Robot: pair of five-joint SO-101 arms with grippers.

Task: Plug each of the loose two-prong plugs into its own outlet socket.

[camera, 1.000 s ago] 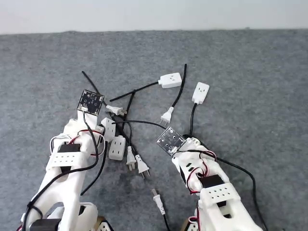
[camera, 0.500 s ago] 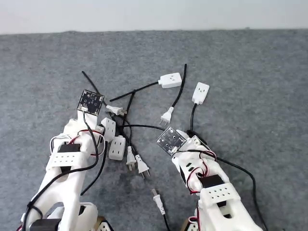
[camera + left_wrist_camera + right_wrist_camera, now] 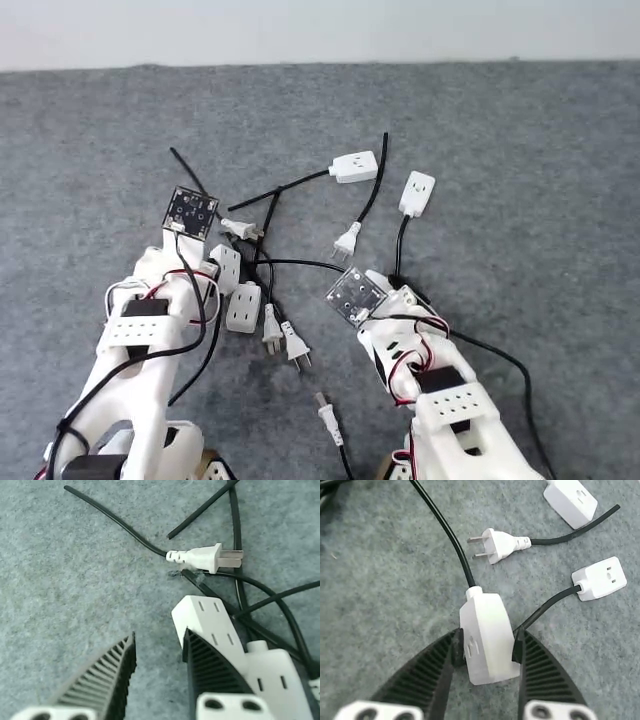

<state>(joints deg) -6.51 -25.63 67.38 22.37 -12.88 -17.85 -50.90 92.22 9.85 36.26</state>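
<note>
**A:** Obs.: right claw (image 3: 487,637) is open around a white outlet socket (image 3: 485,612), with a ribbed pad by each side face. The socket sits low over the grey worktop (image 3: 380,580). Its black cord (image 3: 442,530) leaves from the far end.

**B:** Nearest mate?

**A:** A two-prong plug (image 3: 500,545) lying flat. From the high view it is at about 12 o'clock of the right arm (image 3: 430,385), near but not touching.

**B:** Left side?

**A:** Left claw (image 3: 159,639) is open and holds nothing. One pad is just beside another socket block (image 3: 207,620). A second plug (image 3: 205,558) lies just beyond, prongs over crossing cords.

**B:** Step in hand, as I judge it: the grip is still to be made, and after that comes bringing socket to plug.

**A:** Agreed. Notes:
- Slot marks seem to sit close to one pad, so check that the slotted face is clear before approaching.
- Lift only slightly. The cord will drag, and the tangle at 9 o'clock could tug the socket askew.
- A loose plug will likely skate when pushed, so the left claw should pinch its body, prongs free.
- Line the slots up with the prongs first, then push straight along the prong axis, without twisting.

**B:** Main risk: the prongs miss the slots and push the plug away.
</note>
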